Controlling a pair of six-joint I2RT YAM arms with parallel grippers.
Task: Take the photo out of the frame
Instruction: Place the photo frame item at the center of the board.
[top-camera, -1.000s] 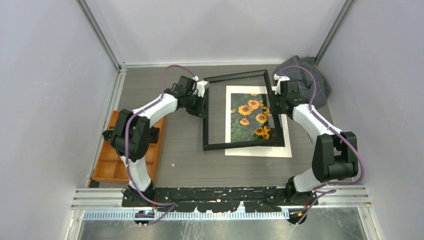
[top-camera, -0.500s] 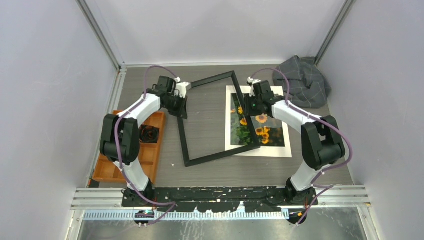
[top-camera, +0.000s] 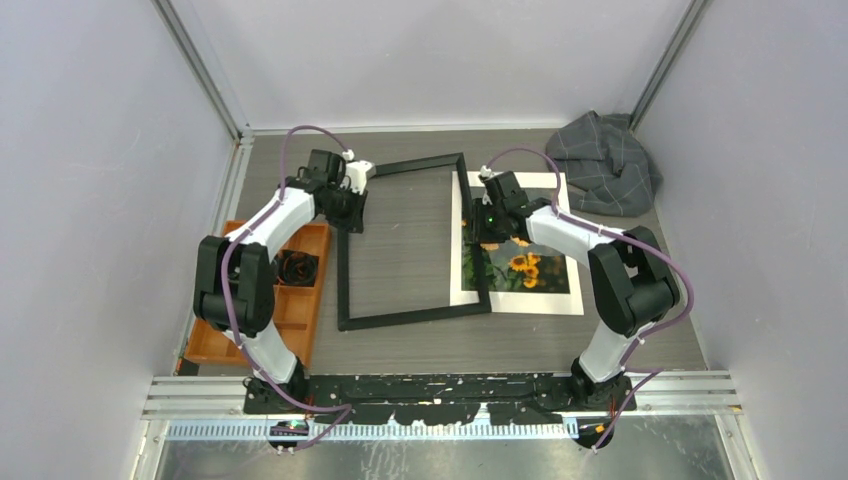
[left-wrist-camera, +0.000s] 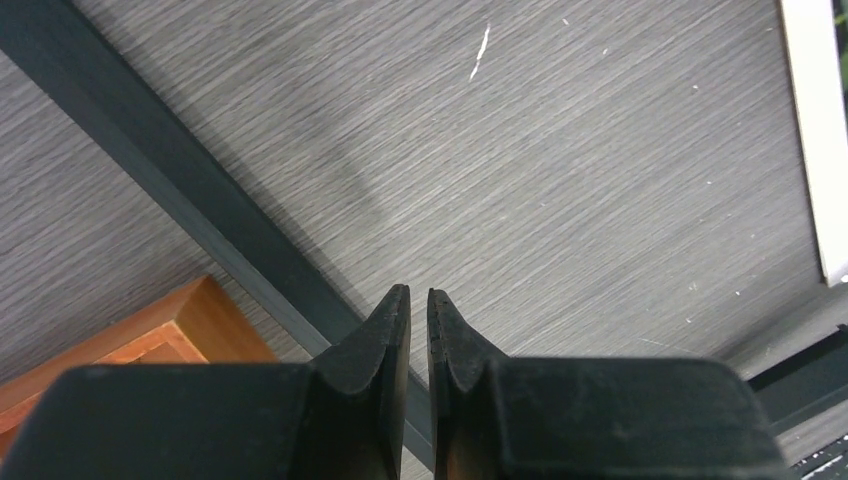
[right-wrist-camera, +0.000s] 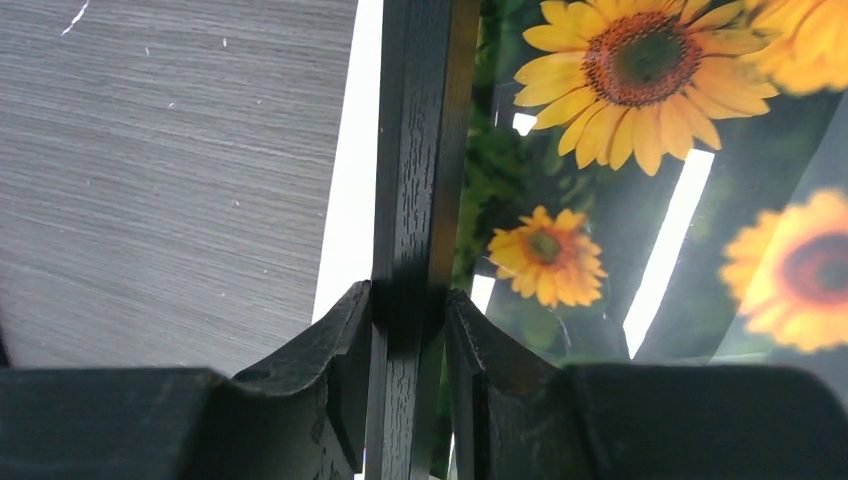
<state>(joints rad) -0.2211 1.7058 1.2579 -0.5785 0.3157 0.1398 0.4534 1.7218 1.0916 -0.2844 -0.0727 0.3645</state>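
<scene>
Two grippers stand at opposite long rails of the frame. Farthest left sits the orange compartment tray (top-camera: 322, 270). Just right of it, the left gripper (left-wrist-camera: 418, 295) hangs over the left rail of the frame (top-camera: 415, 315). Its fingers are almost together, with only a thin slit between them and nothing in it. The rail passes underneath, so I judge this claw holds nothing.

The black frame lies with its long axis running near to far, slightly skewed, and bare table (top-camera: 400, 250) shows through its opening. On its right rail the right gripper (right-wrist-camera: 408, 300) is clamped tight, one finger pressed on each side of the wood.

That rail crosses the left edge of the photo (top-camera: 530, 270). The sunflower print lies flat on the table to the right of this claw, its long axis also near to far, and most of it is already outside the border. The right arm is much the nearer. The next move likely depends on carrying that rail leftward, off the print.

The top view and the right wrist view show this overlap. Only the wrist views show the left claw's slit and the right claw's grip. A grey cloth (top-camera: 605, 165) lies crumpled at far right.
</scene>
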